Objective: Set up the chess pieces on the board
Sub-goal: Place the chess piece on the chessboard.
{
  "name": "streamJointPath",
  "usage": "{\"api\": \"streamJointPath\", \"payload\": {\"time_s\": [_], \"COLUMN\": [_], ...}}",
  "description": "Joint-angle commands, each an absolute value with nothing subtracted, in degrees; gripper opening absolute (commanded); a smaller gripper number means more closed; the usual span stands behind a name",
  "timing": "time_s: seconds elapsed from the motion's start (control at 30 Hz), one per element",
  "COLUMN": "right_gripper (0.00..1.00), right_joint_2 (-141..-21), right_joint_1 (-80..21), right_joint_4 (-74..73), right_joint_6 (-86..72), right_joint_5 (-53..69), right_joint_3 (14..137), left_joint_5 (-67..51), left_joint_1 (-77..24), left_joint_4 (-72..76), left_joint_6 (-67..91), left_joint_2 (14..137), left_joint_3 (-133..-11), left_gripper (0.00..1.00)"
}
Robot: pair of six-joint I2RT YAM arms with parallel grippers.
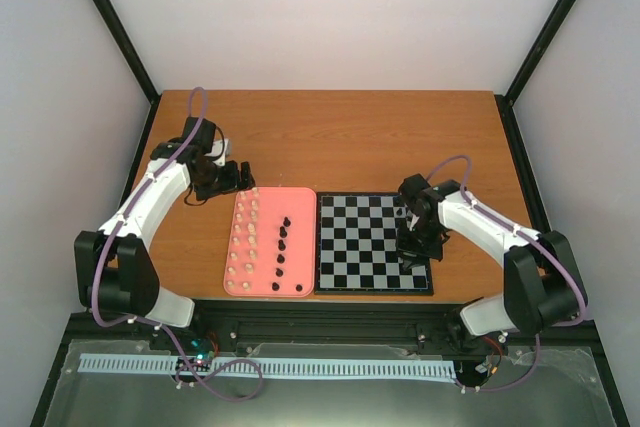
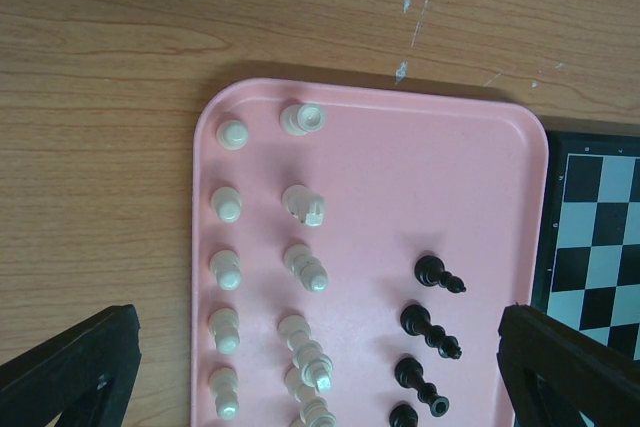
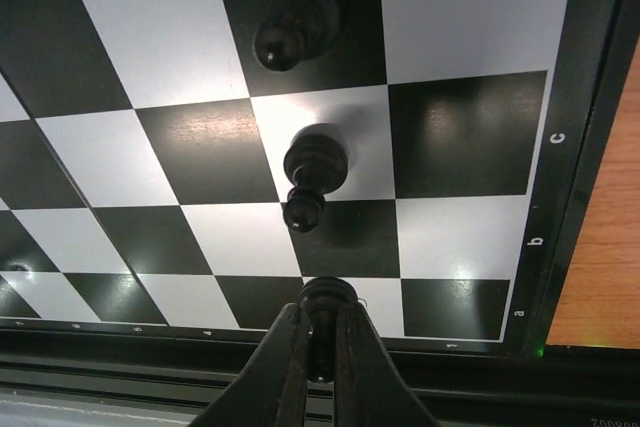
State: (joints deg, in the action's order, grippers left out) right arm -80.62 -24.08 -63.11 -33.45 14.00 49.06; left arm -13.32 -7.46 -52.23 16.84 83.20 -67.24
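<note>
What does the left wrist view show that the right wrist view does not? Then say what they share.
Only the left wrist view: the pink tray holding cream-white pieces and unplaced black pieces. Only the right wrist view: two black pieces standing on squares, and the right gripper shut on a third piece. Both: the board and the wooden table.

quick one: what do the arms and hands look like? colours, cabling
The left arm and right arm: white links, bulky black joints, a purple cable looping along each. The left hand and right hand are black, with tapered fingers. No markings visible.
</note>
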Motion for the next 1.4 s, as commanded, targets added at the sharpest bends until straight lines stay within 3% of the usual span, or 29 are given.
{"api": "streamJointPath", "payload": {"time_s": [0.0, 1.23, 1.37], "right_gripper": [0.03, 0.17, 0.28], "right_joint_2": [-81.5, -83.8, -81.7], "right_joint_1": [-23.1, -21.8, -21.8], "right_joint_4": [-62.3, -61.9, -63.5], "right_joint_6": [-32.5, -30.4, -30.1], "right_joint_5": [13.7, 11.9, 11.6], "right_joint_3": [48.7, 49.5, 51.4], "left_joint_5": [-13.4, -13.3, -13.5], "left_joint_1": [-7.6, -7.6, -7.6], "left_joint_4": [-51.2, -51.0, -51.0], "left_joint_6": [17.5, 17.4, 17.4], "left_joint_2": [83.8, 84.8, 84.8], "left_joint_3": [-68.2, -68.1, -68.2], "left_gripper": [1.00, 1.00, 1.00]}}
